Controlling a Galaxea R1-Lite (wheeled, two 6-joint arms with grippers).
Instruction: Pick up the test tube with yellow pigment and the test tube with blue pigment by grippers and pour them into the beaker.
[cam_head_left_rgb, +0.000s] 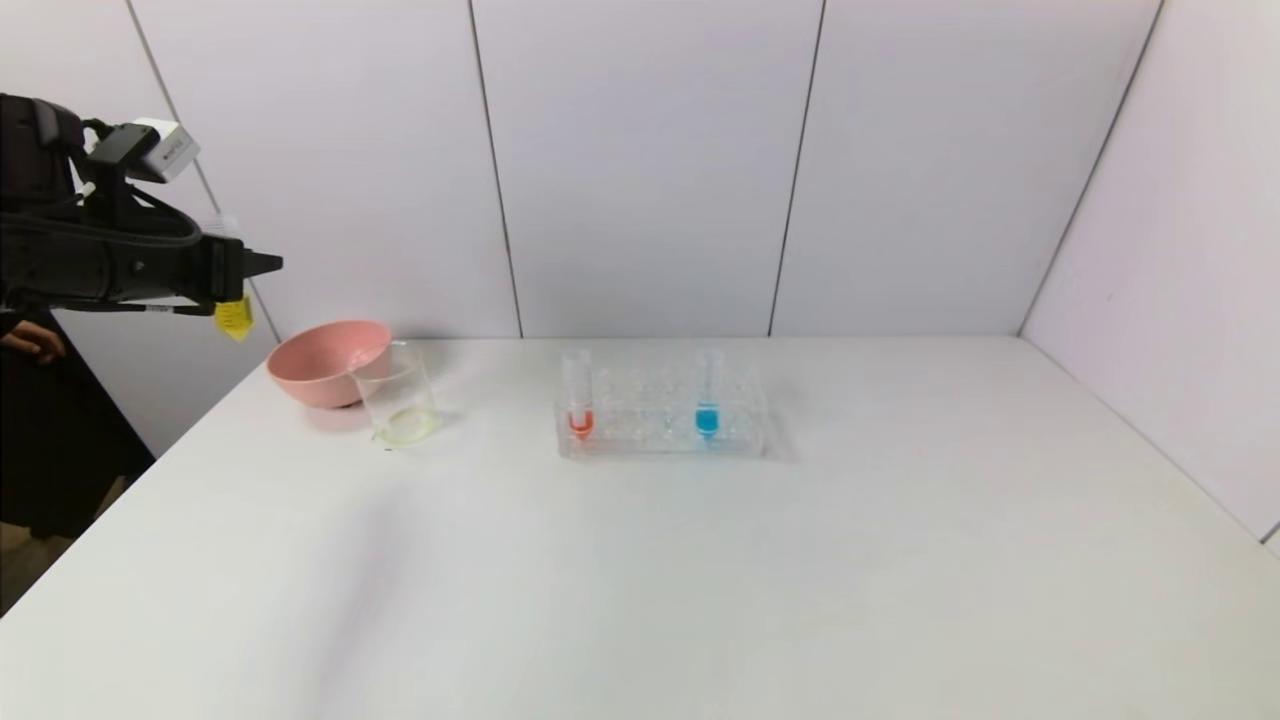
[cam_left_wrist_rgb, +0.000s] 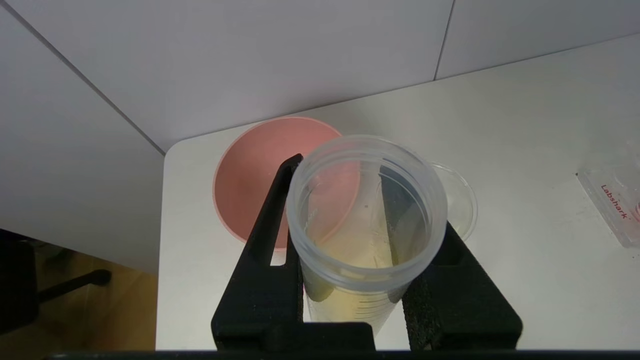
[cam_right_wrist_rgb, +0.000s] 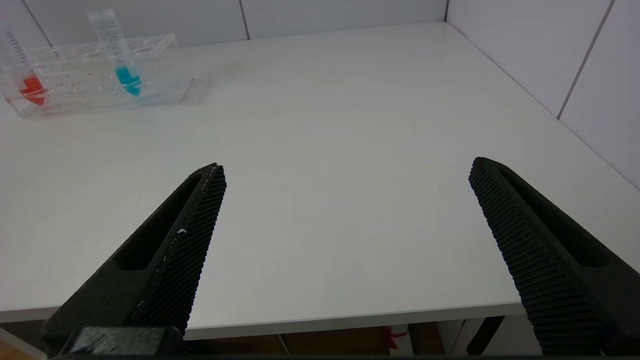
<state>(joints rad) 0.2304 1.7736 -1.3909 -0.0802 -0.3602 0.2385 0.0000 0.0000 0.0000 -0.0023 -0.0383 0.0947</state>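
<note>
Bright even light, faint soft shadows

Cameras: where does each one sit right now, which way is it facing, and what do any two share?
Head: high, looking down the table; left gripper at upper left.
Left wrist: behind its fingers, down the held yellow tube toward bowl and beaker.
Right wrist: low, open right gripper facing bare table, the rack at upper left.
All show the rack.

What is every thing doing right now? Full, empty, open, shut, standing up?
left tool: shut on the yellow tube, raised at the left.
yellow tube: held roughly upright, a little yellow inside.
beaker: standing, thin yellowish layer at bottom.
blue tube: upright in the rack, blue inside.
orange-red tube: upright in the rack.
pink bowl: upright, looks empty.
right tool: open, holding nothing.
</note>
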